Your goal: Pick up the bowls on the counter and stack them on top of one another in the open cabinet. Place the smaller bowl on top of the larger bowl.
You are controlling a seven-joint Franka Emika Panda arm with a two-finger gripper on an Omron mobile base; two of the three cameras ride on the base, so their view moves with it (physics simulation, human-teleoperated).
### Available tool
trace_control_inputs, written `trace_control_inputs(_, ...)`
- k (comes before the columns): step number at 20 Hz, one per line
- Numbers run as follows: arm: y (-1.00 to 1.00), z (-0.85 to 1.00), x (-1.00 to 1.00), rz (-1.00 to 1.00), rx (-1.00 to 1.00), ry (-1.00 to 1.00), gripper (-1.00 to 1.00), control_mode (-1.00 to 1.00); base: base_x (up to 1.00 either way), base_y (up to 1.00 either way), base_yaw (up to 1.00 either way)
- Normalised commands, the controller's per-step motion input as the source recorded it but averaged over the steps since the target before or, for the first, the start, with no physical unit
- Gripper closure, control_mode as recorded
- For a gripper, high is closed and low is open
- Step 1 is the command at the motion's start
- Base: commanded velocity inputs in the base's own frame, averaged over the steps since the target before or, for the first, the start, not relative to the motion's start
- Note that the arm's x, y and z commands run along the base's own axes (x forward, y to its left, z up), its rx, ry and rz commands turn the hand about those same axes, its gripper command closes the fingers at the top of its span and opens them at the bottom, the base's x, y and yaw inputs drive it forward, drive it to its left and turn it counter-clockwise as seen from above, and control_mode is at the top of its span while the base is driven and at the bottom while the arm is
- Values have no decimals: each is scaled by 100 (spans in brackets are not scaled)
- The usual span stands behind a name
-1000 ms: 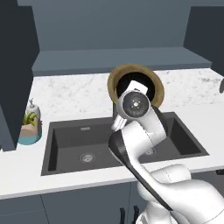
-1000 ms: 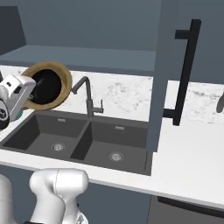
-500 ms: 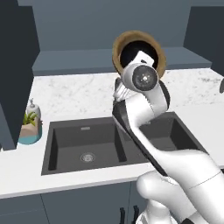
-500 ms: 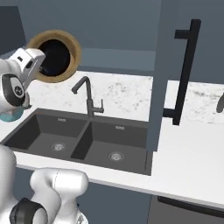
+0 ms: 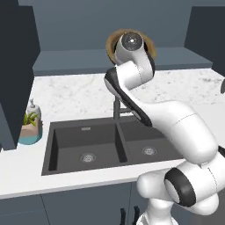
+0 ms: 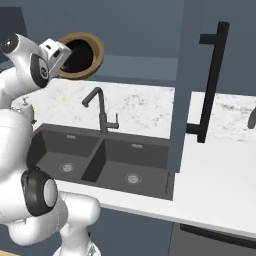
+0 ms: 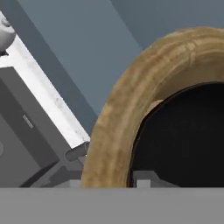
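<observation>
Claw (image 6: 64, 52): clamped on rim of larger bowl (image 6: 92, 60), jaws partly closed.
Larger bowl: lifted, tipped on edge, above table (image 6: 145, 107), before open cabinet (image 5: 88, 59).
Smaller bowl (image 7: 188, 135): nested inside larger bowl, at 3 o'clock in hand view.

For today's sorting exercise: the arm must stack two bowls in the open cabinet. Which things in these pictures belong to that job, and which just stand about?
Belonging to the job:
- wide brown wooden bowl, held up by the two-finger gripper
- glossy black bowl inside it
- slate-blue open cabinet
- white marble-look counter

Standing about:
- dark double sink
- black tap
- teal plant pot
</observation>
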Motion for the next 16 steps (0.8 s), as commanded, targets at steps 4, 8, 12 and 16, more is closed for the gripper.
trace_control_inputs(4,0,0,91,0,0,5,100,-100,0,0,0)
trace_control_inputs(8,0,0,94,0,0,3,100,-100,0,0,0)
trace_control_inputs(12,0,0,85,0,0,0,-100,-100,0,0,0)
trace_control_inputs(16,1,-1,4,0,-1,0,-100,-100,0,0,0)
